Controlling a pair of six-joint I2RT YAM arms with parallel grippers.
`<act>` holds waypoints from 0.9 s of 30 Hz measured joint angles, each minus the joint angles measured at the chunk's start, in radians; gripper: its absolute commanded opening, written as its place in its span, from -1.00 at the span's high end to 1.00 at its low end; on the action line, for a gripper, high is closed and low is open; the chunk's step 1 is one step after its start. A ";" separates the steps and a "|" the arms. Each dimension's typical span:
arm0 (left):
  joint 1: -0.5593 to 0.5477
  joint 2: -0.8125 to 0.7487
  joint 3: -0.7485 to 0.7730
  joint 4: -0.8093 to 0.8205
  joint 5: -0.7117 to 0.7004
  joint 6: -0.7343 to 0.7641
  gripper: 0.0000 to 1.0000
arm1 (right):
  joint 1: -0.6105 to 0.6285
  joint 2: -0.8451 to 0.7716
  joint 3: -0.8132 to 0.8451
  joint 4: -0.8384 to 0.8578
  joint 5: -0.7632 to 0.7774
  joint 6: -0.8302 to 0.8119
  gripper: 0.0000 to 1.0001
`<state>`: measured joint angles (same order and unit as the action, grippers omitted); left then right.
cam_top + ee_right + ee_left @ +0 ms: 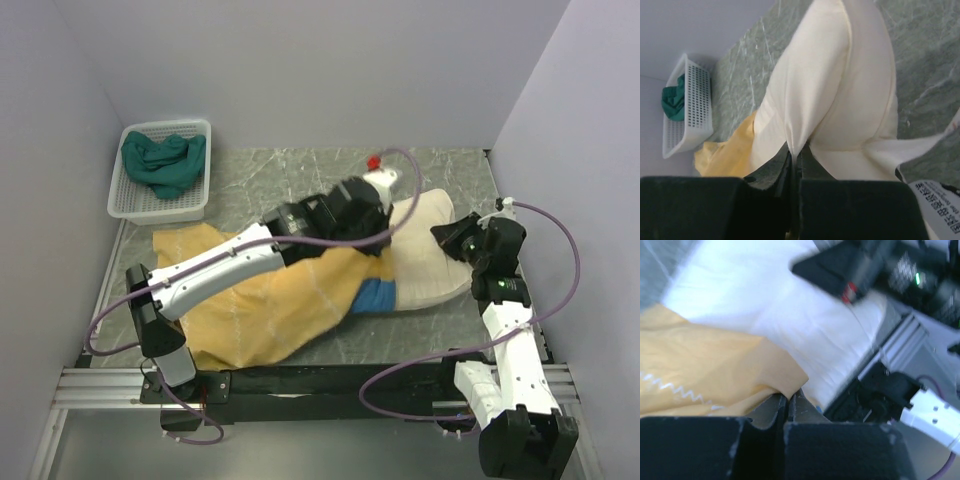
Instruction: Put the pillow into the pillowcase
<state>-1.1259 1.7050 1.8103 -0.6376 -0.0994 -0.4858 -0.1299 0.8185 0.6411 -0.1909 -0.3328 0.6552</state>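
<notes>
The cream-white pillow [430, 255] lies at the table's right middle, its left part under the pillowcase [270, 300], which is spread mustard-yellow side out with a blue patch [375, 297] at its near edge. My left gripper [375, 243] is shut on the pillowcase's yellow edge [765, 370] over the pillow [790, 305]. My right gripper [450, 238] is shut on a pinched fold of the pillow [830, 90] at its right end. A white care label [935, 205] hangs from the pillow.
A white mesh basket [162, 172] with a green cloth [163, 162] stands at the back left; it also shows in the right wrist view [685, 105]. White walls close in on the left, back and right. The black table frame [300, 380] runs along the near edge.
</notes>
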 measured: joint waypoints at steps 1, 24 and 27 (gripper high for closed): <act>0.019 0.000 0.025 -0.010 0.003 0.005 0.99 | 0.001 -0.004 0.010 -0.004 0.000 0.003 0.54; 0.181 -0.063 0.231 -0.112 0.044 0.106 0.99 | 0.196 -0.097 0.038 0.043 -0.004 -0.176 -0.89; 0.237 -0.072 0.235 -0.128 0.069 0.096 0.97 | 0.252 -0.142 0.056 0.076 -0.009 -0.228 -0.85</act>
<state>-0.8894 1.6329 2.0457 -0.7654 -0.0303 -0.3901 0.1219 0.6762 0.6971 -0.1146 -0.3420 0.4271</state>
